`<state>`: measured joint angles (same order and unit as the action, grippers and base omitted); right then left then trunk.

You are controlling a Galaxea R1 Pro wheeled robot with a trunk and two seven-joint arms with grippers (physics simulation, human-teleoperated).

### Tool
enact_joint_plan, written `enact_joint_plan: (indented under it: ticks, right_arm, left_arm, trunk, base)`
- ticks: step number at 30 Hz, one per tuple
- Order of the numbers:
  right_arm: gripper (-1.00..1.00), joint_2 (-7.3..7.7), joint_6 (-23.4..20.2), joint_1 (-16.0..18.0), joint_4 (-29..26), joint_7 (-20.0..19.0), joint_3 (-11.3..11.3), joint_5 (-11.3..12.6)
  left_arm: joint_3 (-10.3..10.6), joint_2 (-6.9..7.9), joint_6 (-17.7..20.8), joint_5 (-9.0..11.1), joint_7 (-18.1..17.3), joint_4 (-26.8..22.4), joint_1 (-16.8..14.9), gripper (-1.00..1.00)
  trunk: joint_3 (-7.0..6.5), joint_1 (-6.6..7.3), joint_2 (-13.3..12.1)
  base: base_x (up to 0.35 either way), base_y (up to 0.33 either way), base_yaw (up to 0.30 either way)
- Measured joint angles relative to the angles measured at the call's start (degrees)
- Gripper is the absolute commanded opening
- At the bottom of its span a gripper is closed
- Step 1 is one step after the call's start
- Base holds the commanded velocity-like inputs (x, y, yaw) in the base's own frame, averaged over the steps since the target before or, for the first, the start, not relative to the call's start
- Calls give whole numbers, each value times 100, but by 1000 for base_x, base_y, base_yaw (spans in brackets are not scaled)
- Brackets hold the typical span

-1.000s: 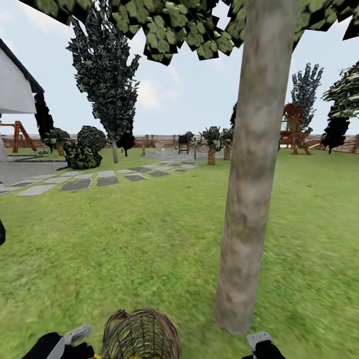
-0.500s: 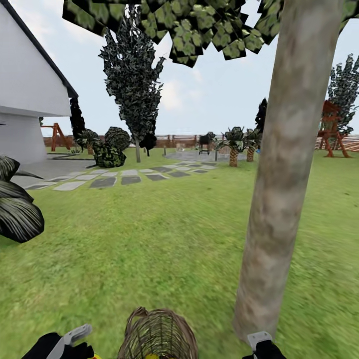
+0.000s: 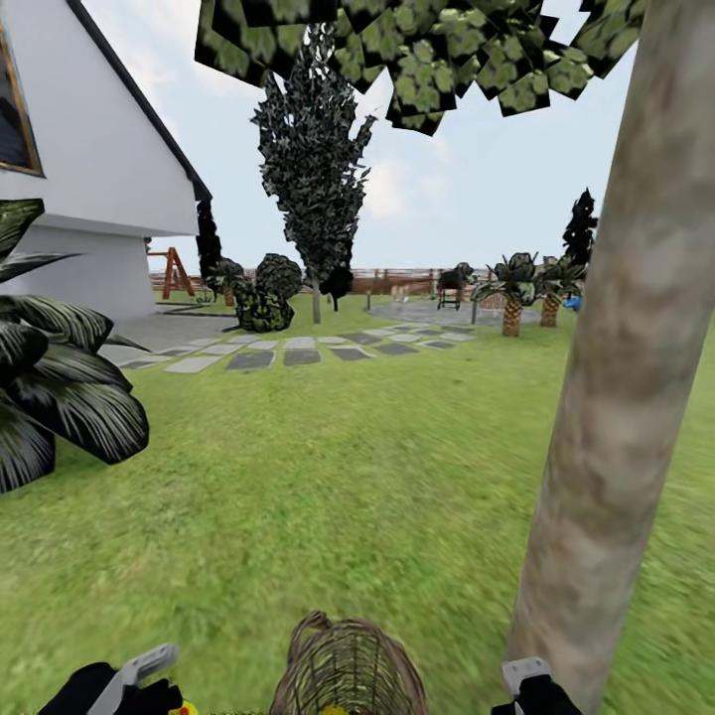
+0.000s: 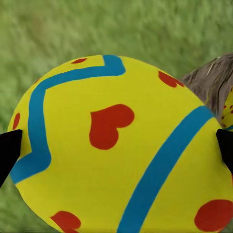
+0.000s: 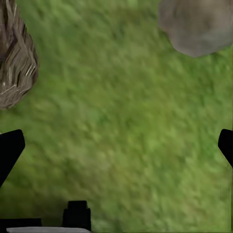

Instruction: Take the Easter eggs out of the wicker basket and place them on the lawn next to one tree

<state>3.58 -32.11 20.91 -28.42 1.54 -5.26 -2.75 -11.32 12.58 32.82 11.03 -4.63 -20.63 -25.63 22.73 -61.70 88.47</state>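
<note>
A yellow Easter egg (image 4: pixel 111 126) with blue zigzag bands and red hearts sits between the dark fingertips (image 4: pixel 7 150) of my left gripper (image 3: pixel 134 685), which is shut on it above the lawn (image 3: pixel 298 477). Just beside it stands the wicker basket (image 3: pixel 348 665), low in the head view's centre. Another egg (image 4: pixel 228 109) peeks out at the basket's rim (image 4: pixel 211 80). My right gripper (image 5: pixel 116 150) hangs open over bare grass, between the basket (image 5: pixel 14 68) and the foot of the tree trunk (image 5: pixel 196 24). The tree (image 3: pixel 621 397) rises close at the right.
A spiky-leaved palm plant (image 3: pixel 50 397) stands close at the left. A white house (image 3: pixel 89 189) is behind it. Grey paving slabs (image 3: pixel 288 353), a dark conifer (image 3: pixel 313 159), shrubs and a wooden fence (image 3: pixel 397 283) lie farther off across open grass.
The whole view has swung, so trunk and basket sit further right, and the house and palm plant have come in at the left. Both grippers hold the same pose.
</note>
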Motion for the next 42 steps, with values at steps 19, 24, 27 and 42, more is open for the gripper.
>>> enact_joint_plan:
  ticks: [19, 24, 27, 42]
  right_arm:
    - [100, 370, -10, 0, -47, -50, 240, 154]
    - [100, 352, -11, 0, -44, -50, 239, 153]
    - [100, 351, -13, 0, -43, -50, 239, 153]
    - [100, 314, -13, 0, -38, -41, 227, 110]
  left_arm:
    - [21, -23, -3, -5, 9, -4, 0, -100]
    - [18, -12, -3, -6, 9, -5, 0, -100]
    - [6, 11, -3, 0, 5, -6, 0, -100]
    - [-130, 456, -853, 38, 32, -364, -1, -100]
  trunk:
    - [-341, 418, -762]
    - [-431, 527, -963]
    - [-485, 593, -1084]
    - [-666, 814, -1486]
  base:
    - [0, 0, 264]
    - [0, 0, 264]
    - [0, 0, 264]
    - [0, 0, 264]
